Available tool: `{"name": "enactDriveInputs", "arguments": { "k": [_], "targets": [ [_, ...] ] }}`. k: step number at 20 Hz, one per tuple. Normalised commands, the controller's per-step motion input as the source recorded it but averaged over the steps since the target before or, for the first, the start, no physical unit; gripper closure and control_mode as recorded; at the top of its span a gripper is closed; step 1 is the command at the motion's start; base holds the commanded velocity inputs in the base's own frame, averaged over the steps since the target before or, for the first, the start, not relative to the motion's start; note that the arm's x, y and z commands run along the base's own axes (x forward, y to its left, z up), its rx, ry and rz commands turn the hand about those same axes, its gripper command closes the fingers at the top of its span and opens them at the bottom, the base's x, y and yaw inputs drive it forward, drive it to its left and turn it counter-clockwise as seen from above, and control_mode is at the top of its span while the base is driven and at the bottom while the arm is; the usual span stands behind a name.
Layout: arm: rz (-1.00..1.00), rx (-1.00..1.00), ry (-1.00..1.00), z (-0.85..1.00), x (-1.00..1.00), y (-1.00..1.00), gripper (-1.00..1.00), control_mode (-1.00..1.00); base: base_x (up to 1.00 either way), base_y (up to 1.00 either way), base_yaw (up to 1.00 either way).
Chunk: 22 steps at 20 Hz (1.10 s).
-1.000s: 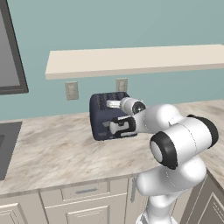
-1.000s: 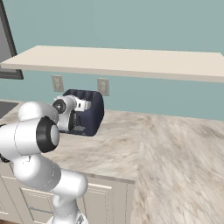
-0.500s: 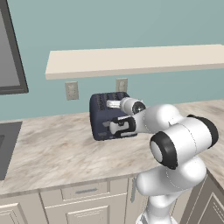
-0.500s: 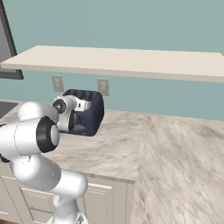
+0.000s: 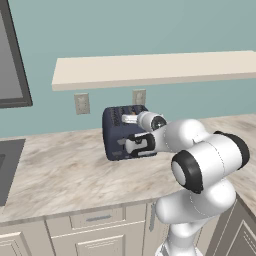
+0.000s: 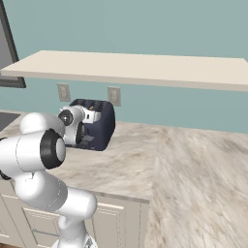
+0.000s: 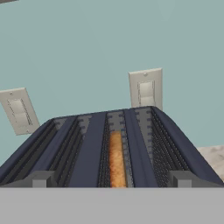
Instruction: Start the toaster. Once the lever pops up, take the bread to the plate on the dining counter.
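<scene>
Currently: starting the dark navy-blue boxy four-slot toaster [image 5: 120,134] on the marble tabletop [image 5: 60,175]
Open, empty hand [image 5: 136,145] at its front; golden-brown bread slice [image 7: 116,159] sits in one middle slot; next, likely press a grey lever down

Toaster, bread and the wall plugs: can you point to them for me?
toaster [image 5: 116,135], left base view, its dark blue side wall.
bread [image 7: 116,159], hand view, the golden top edge down in a slot.
wall plugs [image 7: 146,89], hand view, the right plate's middle.
</scene>
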Motion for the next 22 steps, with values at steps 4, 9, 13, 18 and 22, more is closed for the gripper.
{"name": "enactDriveInputs", "arguments": {
  "k": [4,9,13,18,22],
  "targets": [
    [0.00,0.00,0.00,0.00,0.00,0.00,-1.00,-1.00,0.00,0.00,0.00],
    [0.00,0.00,0.00,0.00,0.00,0.00,-1.00,-1.00,0.00,0.00,0.00],
    [0.00,0.00,0.00,0.00,0.00,0.00,-1.00,-1.00,0.00,0.00,0.00],
    [0.00,0.00,0.00,0.00,0.00,0.00,-1.00,-1.00,0.00,0.00,0.00],
    [0.00,0.00,0.00,0.00,0.00,0.00,-1.00,-1.00,0.00,0.00,0.00]
  ]
}}
